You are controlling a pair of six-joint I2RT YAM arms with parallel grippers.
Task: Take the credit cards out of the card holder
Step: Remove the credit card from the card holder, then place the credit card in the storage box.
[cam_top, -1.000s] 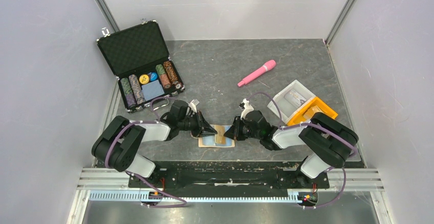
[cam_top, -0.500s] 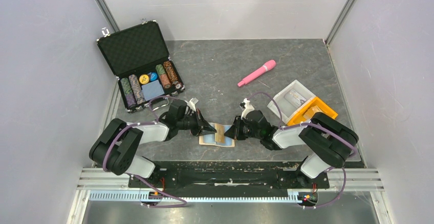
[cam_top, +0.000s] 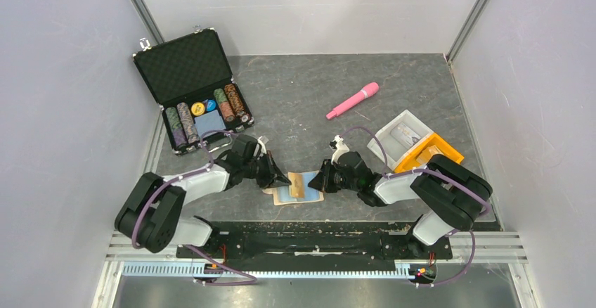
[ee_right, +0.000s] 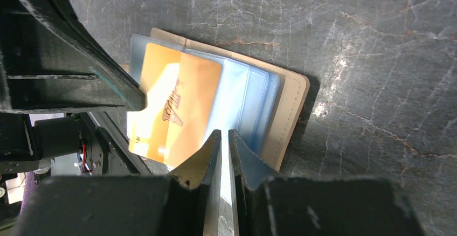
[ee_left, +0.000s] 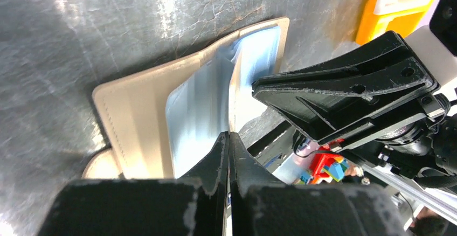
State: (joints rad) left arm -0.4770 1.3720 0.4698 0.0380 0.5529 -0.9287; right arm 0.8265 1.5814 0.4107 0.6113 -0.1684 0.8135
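Tugging from here could drag the whole card holder (ee_left: 134, 117) over the desk (ee_right: 350, 58) or strain its pale blue lining instead of freeing the credit card (ee_right: 172, 106). The cause would be the left pincer (ee_left: 227, 139), which has its jaws pressed together right at the lining's edge, with the card's edge visible at its tips. The right pincer (ee_right: 223, 136), jaws nearly together, seems to nip the holder's edge, with the card just ahead of its tips, a thin hold that may slip; both arms reach low and inward, forearms nearly flat, with the open holder between the facing tips
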